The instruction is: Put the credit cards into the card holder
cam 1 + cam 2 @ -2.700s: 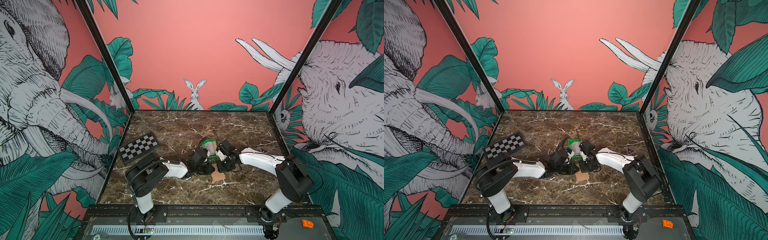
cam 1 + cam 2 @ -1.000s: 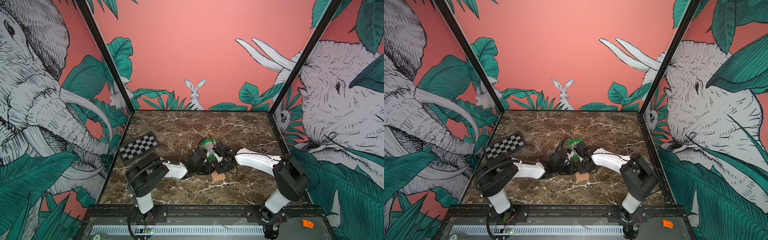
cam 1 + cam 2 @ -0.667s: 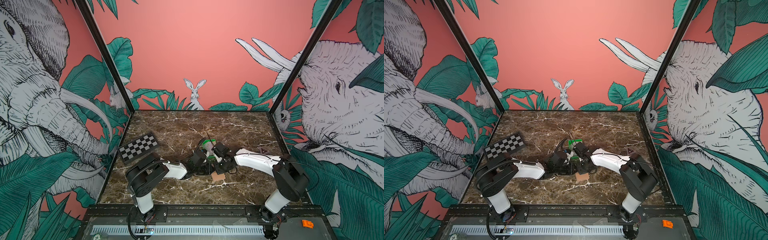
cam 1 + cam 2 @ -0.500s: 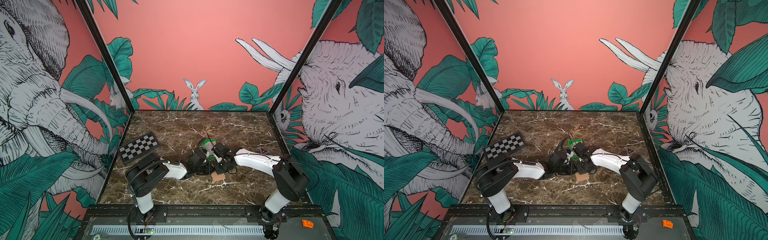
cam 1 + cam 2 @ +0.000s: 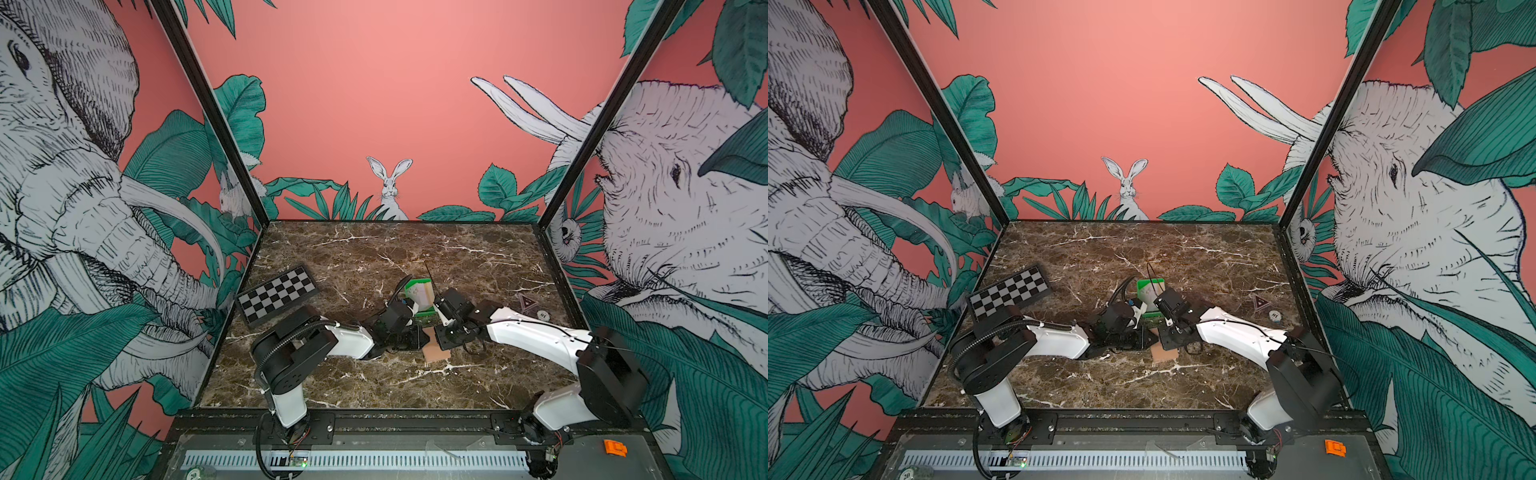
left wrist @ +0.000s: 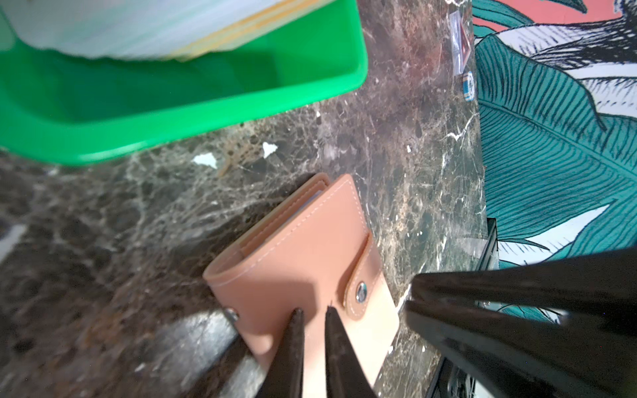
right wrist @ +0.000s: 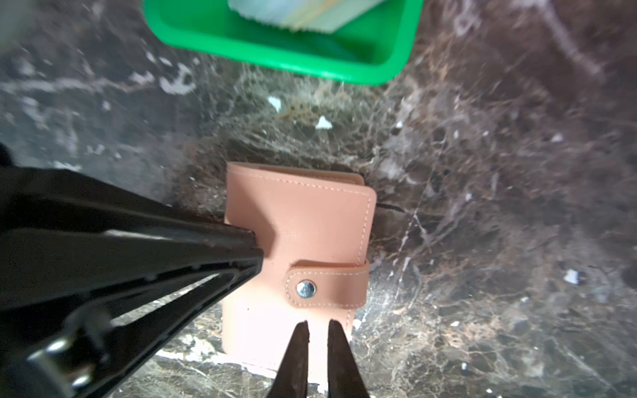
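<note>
- The tan card holder lay closed on the brown marble table, its strap fastened by a silver snap button.
- The right gripper sat over the holder's pale near end, jaws almost together with nothing between them.
- The left gripper, tips together, met the holder's side edge.
- Beyond, a green tray held stacked credit cards.

The card holder is tan leather-like material, matt and smooth, with stitched edges; its snap is shiny metal. Near the card holder, the green tray is glossy plastic. The table under the card holder looks like polished dark marble.
</note>
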